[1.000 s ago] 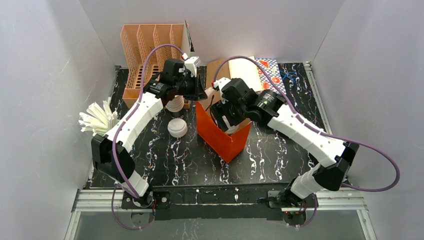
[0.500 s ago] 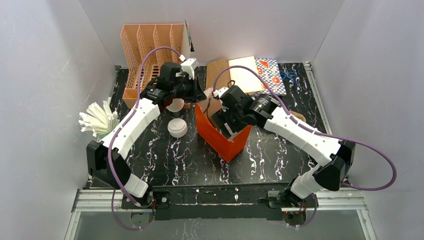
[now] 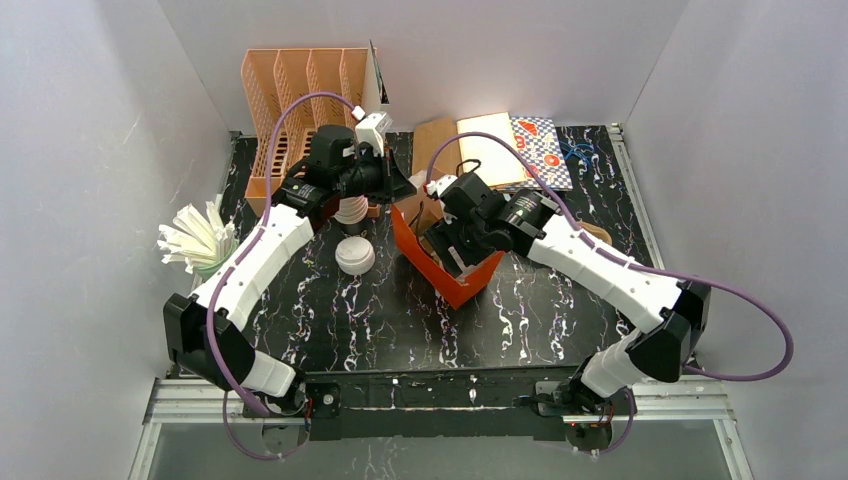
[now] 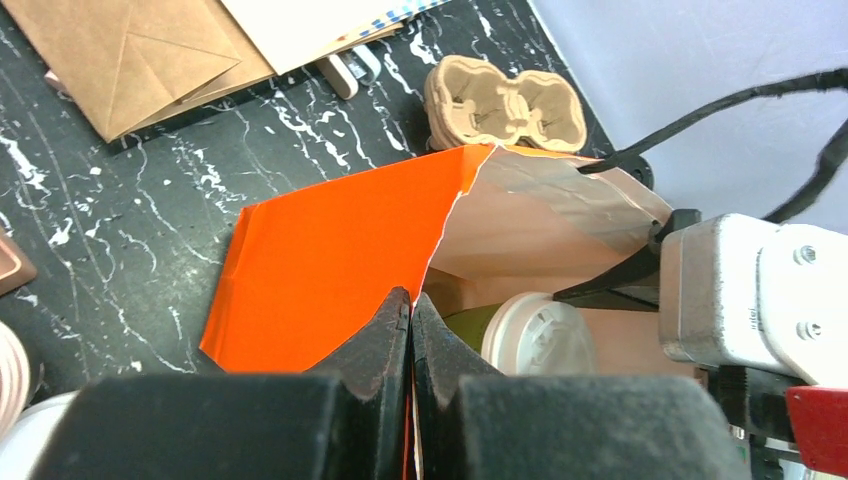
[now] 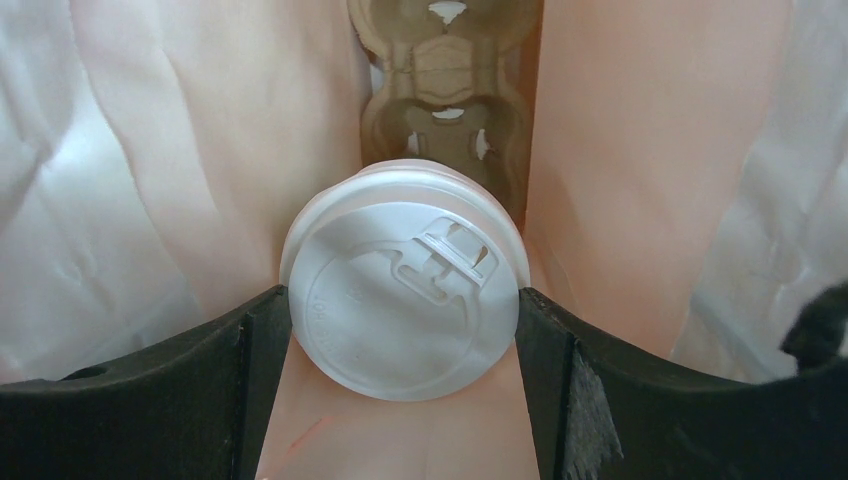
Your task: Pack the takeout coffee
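An orange paper bag stands open mid-table. My left gripper is shut on its upper edge; in the left wrist view the jaws pinch the orange wall. My right gripper reaches down inside the bag. It is shut on a dark green coffee cup with a white lid, its fingers pressing both sides of the lid. The same cup shows in the left wrist view. The black-lidded cup is out of view.
A stack of lidless white cups and a loose white lid sit left of the bag. A cardboard cup carrier lies to the right of it. An orange file rack, brown paper bag and booklets line the back; white sticks at left.
My right gripper has gone deeper into the bag with the cup. My left gripper has kept its hold and drawn the bag's edge slightly up; the bag has shifted with it.
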{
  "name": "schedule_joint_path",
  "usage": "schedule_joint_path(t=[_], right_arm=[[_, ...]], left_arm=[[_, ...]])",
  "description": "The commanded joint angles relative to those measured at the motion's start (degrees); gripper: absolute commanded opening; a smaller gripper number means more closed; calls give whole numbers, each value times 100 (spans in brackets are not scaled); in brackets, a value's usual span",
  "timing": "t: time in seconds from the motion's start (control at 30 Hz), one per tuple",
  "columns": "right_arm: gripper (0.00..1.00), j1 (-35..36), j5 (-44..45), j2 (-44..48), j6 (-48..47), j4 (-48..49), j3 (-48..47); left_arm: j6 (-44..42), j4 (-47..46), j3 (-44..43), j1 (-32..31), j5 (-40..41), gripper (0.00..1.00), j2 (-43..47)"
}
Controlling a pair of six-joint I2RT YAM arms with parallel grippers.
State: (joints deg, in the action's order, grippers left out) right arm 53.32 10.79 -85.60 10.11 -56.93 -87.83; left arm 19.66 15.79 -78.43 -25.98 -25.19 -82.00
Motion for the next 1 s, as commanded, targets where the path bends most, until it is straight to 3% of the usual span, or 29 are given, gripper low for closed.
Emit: schedule_joint_path(t=[0.0,0.37,0.53,0.77,0.97], right_arm=[[32,-3,55,398,27,333,139],[30,156,334,862,-7,1240,885],[31,462,769,955,18,1900,1329],[32,745,1572,1179,-50,2958,1936],[32,945,2253,1479,-44,3188,2282]], left_arm=[[264,-329,-92,14,-573,0,244],[-74,-70,-304,-7,-625,0,484],[-799,219,-506,-293,-29,0,672],[-1864,588,-580,-1311,1170,0,374],[-2300,431,-191,-1425,1341,0,656]])
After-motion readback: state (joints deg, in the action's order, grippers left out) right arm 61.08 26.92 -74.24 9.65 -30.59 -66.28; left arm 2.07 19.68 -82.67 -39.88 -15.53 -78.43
